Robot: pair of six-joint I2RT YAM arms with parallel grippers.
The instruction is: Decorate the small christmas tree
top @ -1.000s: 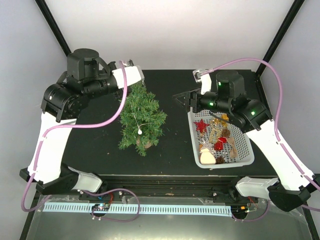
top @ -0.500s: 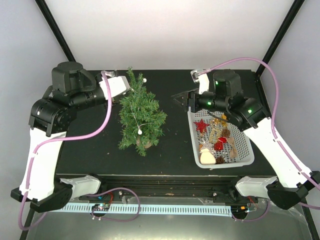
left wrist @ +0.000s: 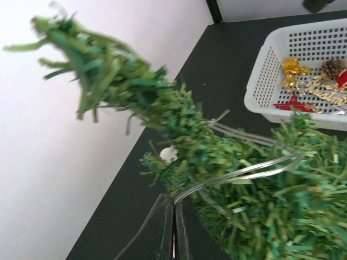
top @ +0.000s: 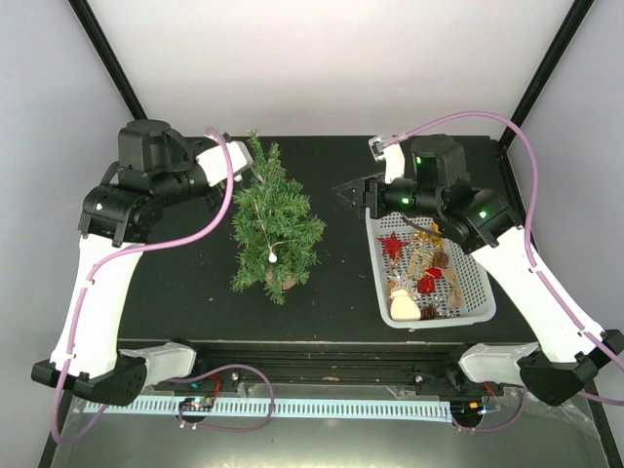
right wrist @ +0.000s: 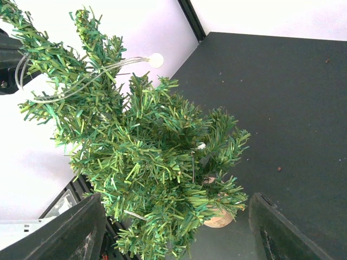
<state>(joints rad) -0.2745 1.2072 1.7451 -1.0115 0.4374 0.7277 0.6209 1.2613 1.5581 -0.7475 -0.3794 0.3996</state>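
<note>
Left tool (left wrist: 173, 205) pinches silver wire (left wrist: 244, 172) by small christmas tree (top: 274, 220): drape loosely over upper branches, avoid tipping it; right tool (right wrist: 173, 201) spread, empty.

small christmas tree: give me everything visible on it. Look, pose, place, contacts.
The small christmas tree is a miniature conifer with bushy dark green, plastic-looking needles and a short round tan base. It appears to stand upright on the black table, left of centre, apart from the white basket. A thin silvery wire with small white bulbs is draped over its branches. The left gripper, shut, pinches that wire beside the upper branches. No other ornament shows on it.
</note>
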